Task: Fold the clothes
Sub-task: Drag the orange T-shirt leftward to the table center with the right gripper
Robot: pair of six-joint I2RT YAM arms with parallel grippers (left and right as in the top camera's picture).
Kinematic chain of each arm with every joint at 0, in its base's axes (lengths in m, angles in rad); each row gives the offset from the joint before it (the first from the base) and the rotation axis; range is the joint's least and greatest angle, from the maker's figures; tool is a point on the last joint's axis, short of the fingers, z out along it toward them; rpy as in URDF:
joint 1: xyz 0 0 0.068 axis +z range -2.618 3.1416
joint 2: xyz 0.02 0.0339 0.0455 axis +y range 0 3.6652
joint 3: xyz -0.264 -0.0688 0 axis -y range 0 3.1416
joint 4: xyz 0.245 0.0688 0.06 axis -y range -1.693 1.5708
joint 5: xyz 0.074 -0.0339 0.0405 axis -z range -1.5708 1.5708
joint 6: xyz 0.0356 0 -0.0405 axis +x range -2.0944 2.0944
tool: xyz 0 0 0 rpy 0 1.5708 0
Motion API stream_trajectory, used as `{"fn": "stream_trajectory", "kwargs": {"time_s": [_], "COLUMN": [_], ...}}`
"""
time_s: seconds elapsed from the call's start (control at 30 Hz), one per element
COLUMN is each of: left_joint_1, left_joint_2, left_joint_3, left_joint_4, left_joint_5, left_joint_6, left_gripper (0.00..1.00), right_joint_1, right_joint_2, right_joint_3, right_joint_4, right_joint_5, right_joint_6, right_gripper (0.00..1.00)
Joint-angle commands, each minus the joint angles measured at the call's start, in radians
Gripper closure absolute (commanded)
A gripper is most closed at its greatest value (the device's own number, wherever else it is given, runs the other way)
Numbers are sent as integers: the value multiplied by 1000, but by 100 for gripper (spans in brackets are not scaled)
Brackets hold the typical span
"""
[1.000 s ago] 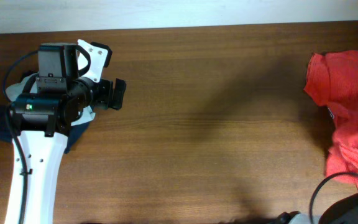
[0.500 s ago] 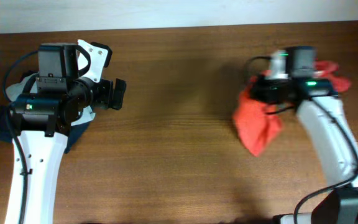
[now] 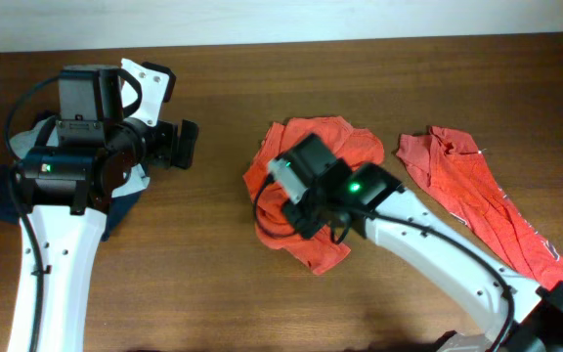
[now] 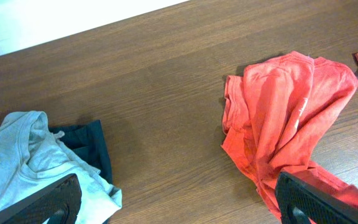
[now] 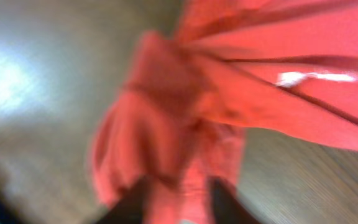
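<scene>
Matt orange-red cloth T-shirt [image 3: 350,145], smooth wooden table [image 3: 223,274]

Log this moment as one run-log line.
right jaws: at crumpled red shirt, mid-table, grip unclear | left jaws: open, empty | second red shirt: at right | grey-blue garment: at left, with navy garment

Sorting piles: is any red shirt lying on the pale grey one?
No, bare table separates the red shirt from the pale grey shirt.
</scene>
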Motion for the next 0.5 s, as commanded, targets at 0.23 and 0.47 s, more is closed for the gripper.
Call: {"fn": "stream_trajectory", "kwargs": {"time_s": [0.23,0.47], "left_joint_1": [-4,-4], "left_joint_2": [2,2], "left_joint_3": [18,18], "left_joint_4": [6,42], "left_joint_5": [-20,-21], "left_joint_6": [-12,-12], "left_gripper": [1,1], "right_joint_1": [-690,-862], "right_joint_2": [46,321], "right_joint_3": [13,13], "right_joint_4": [41,17], "right_joint_5": [32,-16], "right_joint_6": [375,440], "right_gripper": [23,96]}}
